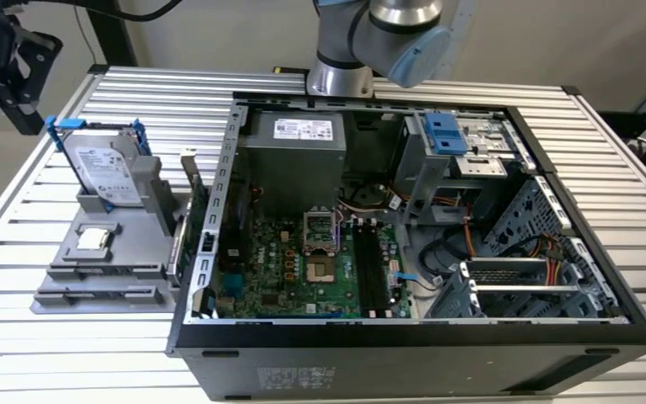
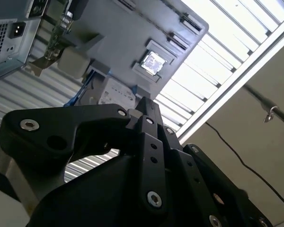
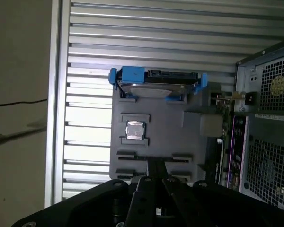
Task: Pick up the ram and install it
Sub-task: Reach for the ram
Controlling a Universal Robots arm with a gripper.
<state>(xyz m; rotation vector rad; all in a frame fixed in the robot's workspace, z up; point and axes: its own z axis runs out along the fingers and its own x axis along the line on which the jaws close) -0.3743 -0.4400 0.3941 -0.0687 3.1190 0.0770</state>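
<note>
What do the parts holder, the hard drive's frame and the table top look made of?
Parts holder: matt grey plastic, probably moulded or printed, going by its dull, even surface. Hard drive frame: bright blue plastic. Table: ribbed bare metal, likely aluminium, given its pale sheen.

Robotics lab: open computer case (image 1: 413, 362) on slatted aluminium bench (image 1: 155, 93), robot arm (image 1: 396, 34).
</note>
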